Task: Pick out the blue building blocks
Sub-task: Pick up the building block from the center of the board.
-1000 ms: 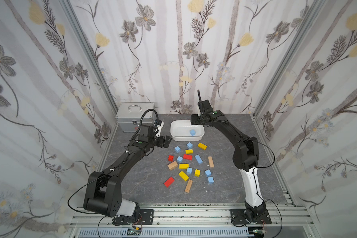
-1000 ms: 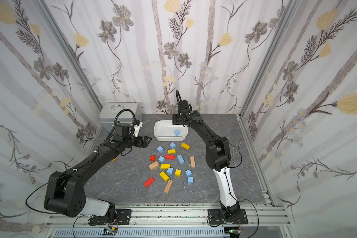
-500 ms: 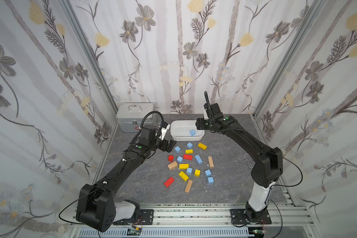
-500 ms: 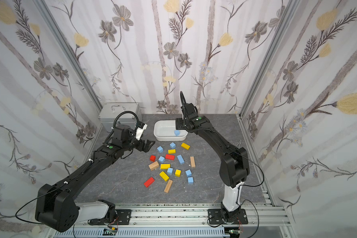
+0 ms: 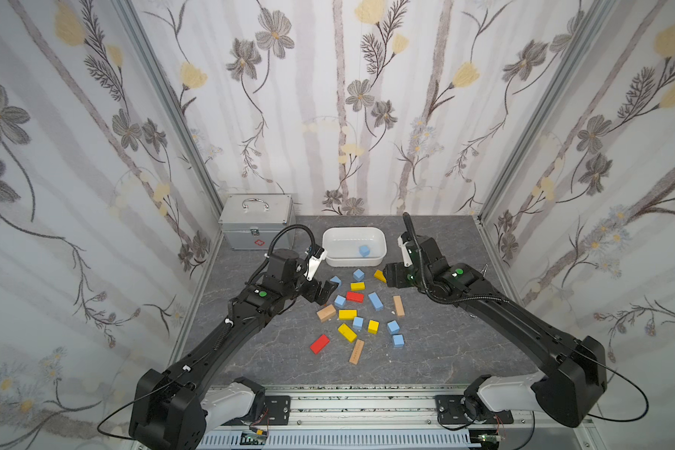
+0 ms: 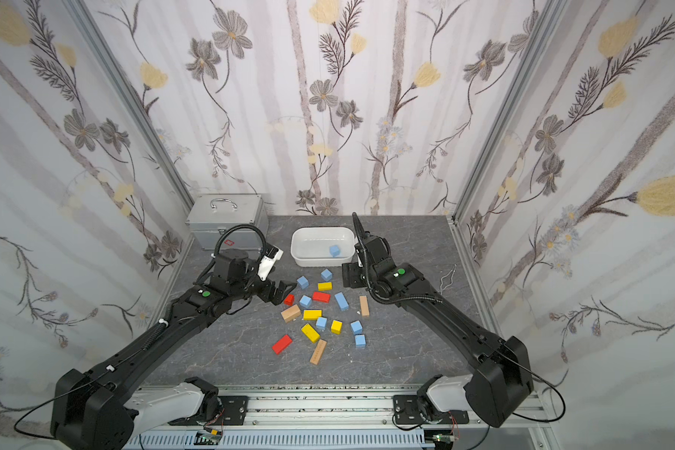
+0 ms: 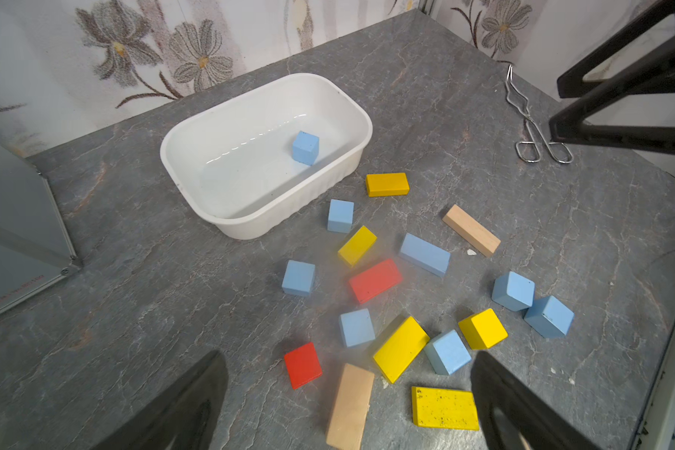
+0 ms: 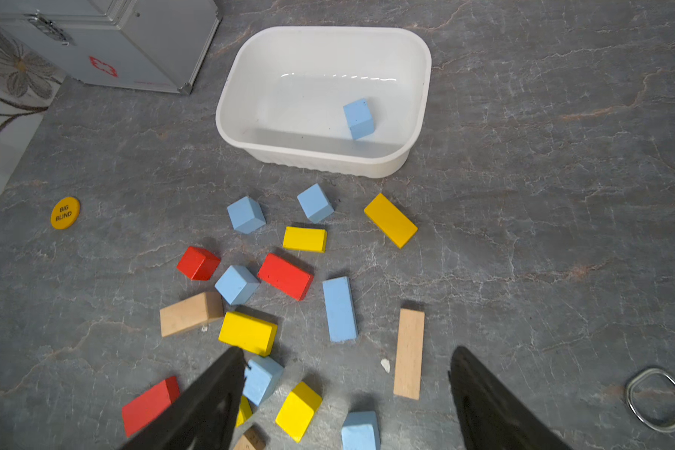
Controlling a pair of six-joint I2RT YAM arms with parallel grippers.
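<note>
One of the blue building blocks [image 5: 363, 250] lies inside the white tub [image 5: 330, 249], seen also in the wrist views as the cube [image 8: 358, 118] and cube [image 7: 305, 147]. Several more lie loose on the grey table in front of the tub, among them a longer bar [image 5: 375, 301] and a cube [image 5: 340, 300]. My left gripper [image 5: 322, 291] hovers open at the left edge of the pile, with nothing between its fingers [image 7: 195, 397]. My right gripper [image 5: 387, 274] is open and empty to the right of the tub, over the pile's far right side.
Yellow blocks [image 5: 347, 314], red blocks [image 5: 319, 344] and tan blocks [image 5: 356, 351] are mixed in with the blue ones. A silver case [image 5: 256, 222] stands at the back left. Wire tongs [image 7: 530, 128] lie near the right wall. A yellow chip [image 8: 65, 212] lies left of the pile.
My right gripper has pulled back from over the tub to its right side and spread its jaws wider. My left gripper has moved in toward the pile. The blue cube stays in the tub.
</note>
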